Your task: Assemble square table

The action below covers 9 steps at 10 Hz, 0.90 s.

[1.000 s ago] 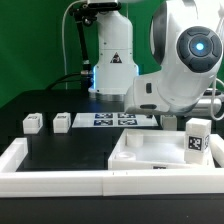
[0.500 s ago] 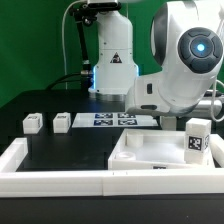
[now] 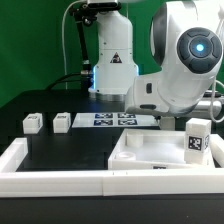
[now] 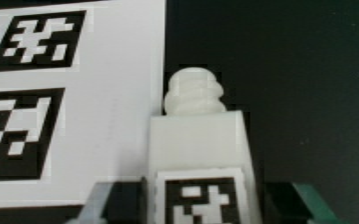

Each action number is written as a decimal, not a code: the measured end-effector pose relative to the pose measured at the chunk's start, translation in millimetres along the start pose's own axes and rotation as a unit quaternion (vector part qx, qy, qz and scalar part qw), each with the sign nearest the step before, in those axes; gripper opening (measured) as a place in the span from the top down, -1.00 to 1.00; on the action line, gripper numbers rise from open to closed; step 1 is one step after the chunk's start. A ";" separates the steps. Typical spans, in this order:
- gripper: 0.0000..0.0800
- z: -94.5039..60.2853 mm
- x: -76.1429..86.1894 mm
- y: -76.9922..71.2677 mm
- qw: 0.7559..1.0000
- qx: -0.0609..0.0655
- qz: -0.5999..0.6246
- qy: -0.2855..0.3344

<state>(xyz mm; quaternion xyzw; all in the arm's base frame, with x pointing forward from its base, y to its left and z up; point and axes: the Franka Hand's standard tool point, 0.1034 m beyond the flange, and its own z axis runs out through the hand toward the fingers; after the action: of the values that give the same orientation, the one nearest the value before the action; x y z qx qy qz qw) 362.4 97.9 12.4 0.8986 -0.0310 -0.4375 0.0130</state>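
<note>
Whether the jaws were clamped or merely flanking could not be told: in the wrist view only slivers of the gripper (image 4: 199,206) fingers (image 4: 115,206) showed, one on each side of a white leg (image 4: 199,150). That leg's tagged face was toward the camera and its threaded tip pointed away. It was just beside the marker board (image 4: 119,60), over the black table (image 4: 291,60). In the exterior view the arm (image 3: 185,60) hid the gripper. The square slab (image 3: 150,152) lay at the exterior view's right, against the white rail (image 3: 50,180), and an upright leg (image 3: 197,140) stood at its right side. Two more legs, the first loose leg (image 3: 32,123) and the second loose leg (image 3: 61,121), sat at the exterior view's left, near the board's end.
</note>
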 end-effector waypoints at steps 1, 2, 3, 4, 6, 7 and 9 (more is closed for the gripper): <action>0.29 -1.0 -0.1 1.2 1.000 0.000 -0.001 0.000; 0.29 -6.9 -1.9 5.1 1.000 0.000 -0.001 0.003; 0.28 -15.6 -7.1 8.3 1.000 0.000 -0.001 0.002; 0.28 -26.0 -14.8 10.9 1.000 0.004 0.000 0.000; 0.28 -58.0 -30.6 18.1 1.000 0.013 0.002 0.006; 0.28 -68.2 -32.8 20.3 1.000 0.018 0.004 0.017; 0.28 -65.6 -31.6 20.7 1.000 0.018 0.005 0.017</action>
<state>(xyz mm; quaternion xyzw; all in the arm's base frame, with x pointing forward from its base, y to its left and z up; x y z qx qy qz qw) 393.7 79.2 78.8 0.9058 -0.0427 -0.4215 -0.0005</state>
